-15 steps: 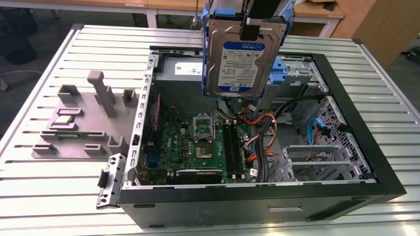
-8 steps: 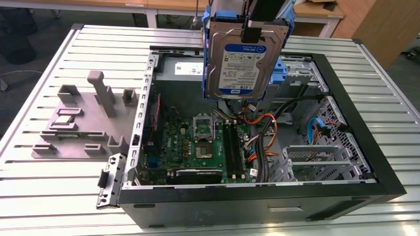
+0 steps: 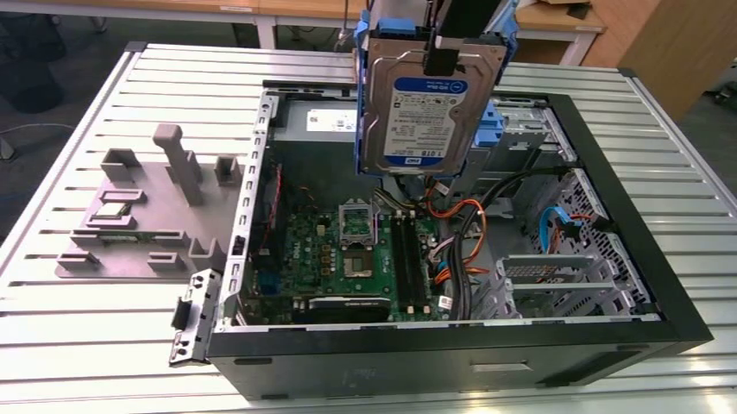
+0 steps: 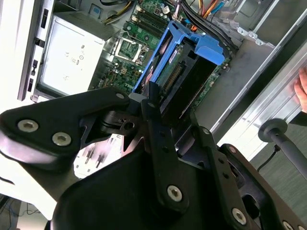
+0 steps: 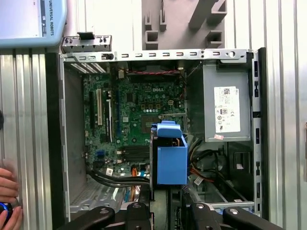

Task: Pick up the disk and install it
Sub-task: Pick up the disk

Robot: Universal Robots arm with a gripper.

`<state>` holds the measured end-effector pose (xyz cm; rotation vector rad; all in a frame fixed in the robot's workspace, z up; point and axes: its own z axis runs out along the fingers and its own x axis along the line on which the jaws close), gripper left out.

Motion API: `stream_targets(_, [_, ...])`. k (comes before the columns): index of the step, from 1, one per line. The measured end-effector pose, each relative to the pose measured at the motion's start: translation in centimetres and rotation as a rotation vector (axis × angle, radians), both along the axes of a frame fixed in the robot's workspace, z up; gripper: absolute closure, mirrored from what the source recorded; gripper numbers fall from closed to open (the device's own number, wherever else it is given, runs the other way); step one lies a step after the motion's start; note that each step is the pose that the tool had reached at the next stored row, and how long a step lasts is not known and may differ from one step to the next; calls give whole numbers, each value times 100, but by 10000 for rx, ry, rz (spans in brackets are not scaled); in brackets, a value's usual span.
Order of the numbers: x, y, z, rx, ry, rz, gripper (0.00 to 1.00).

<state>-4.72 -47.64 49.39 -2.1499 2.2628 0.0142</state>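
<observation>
The gripper (image 3: 440, 52) clamps the disk (image 3: 424, 116) above the open case (image 3: 674, 297) — a slip or tilt could drop it onto the cables (image 3: 467, 226) or motherboard (image 3: 334, 254).

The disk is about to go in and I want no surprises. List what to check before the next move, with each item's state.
1. Grip: gripper shut on the disk by its blue carrier. Ok.
2. Disk lifted above the case. Ok.
3. Case open. Ok.
4. Hand outside the case. Ok.
5. Orange cables lie loose beneath the disk and may snag. Not ok.
</observation>
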Motion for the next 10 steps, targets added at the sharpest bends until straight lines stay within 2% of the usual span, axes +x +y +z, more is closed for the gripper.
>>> stream_targets(3, [6, -30, 0, 0, 0, -1, 65])
stream_targets(10, [39, -179, -1, 1, 0, -1, 65])
